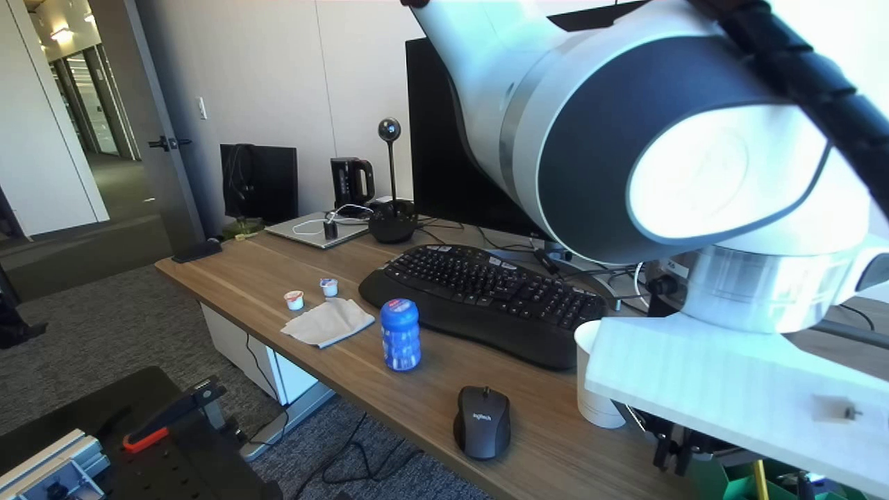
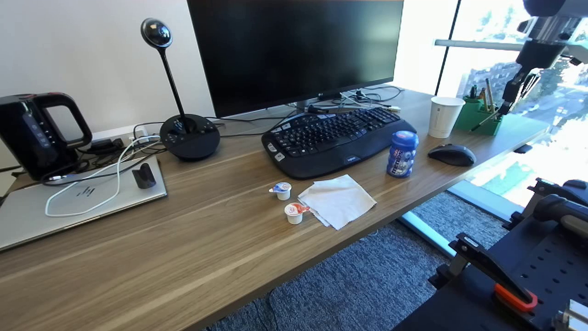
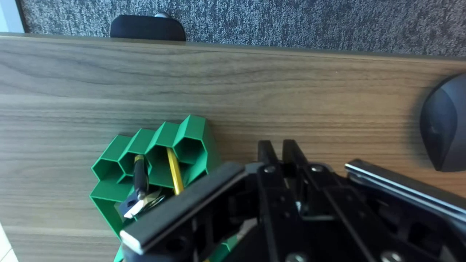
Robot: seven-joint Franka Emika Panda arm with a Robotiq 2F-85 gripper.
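Observation:
My gripper (image 3: 278, 151) is nearly closed, with a narrow gap between the fingertips in the wrist view. In an exterior view the gripper (image 2: 504, 109) holds a thin dark pen-like stick (image 2: 483, 122) that slants down from its fingertips, in front of the green pen holder (image 2: 467, 117). The stick is mostly hidden by the fingers in the wrist view. The green holder (image 3: 194, 127) has hexagonal cells and stands left of the fingers there. It holds a yellow pencil (image 3: 175, 171), a black pen (image 3: 141, 176) and some metallic items. The gripper is above the desk.
A white paper cup (image 2: 445, 117) stands beside the holder. A black mouse (image 3: 446, 123), a blue gum bottle (image 2: 402, 154), a keyboard (image 2: 340, 142), a white cloth (image 2: 337, 200) and two creamer cups (image 2: 294, 213) lie along the desk. A monitor (image 2: 298, 55) stands behind.

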